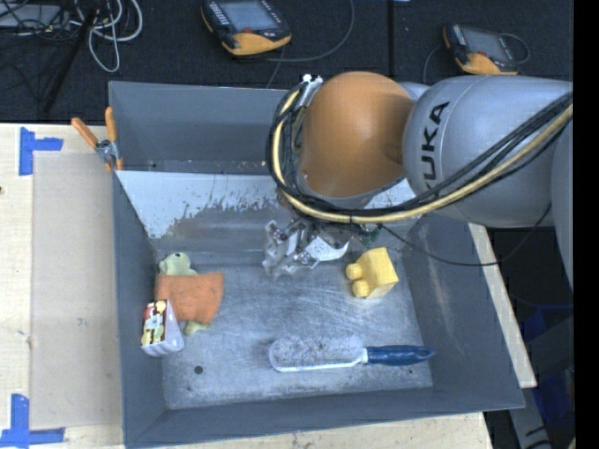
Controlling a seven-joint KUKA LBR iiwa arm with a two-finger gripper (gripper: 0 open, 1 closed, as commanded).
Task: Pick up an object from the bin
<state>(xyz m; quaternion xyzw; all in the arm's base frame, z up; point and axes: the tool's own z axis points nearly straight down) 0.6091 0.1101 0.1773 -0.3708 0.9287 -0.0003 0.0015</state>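
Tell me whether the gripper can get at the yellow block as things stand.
Probably yes. The yellow block lies alone on bare bin floor just beside the gripper, with nothing on it or between them.

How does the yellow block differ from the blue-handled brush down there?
The yellow block is short and chunky; the brush is long and slim. The yellow block lies mid-bin, just right of the gripper; the brush lies flat, farther off, near the lower wall. Both rest loose on the bin floor.
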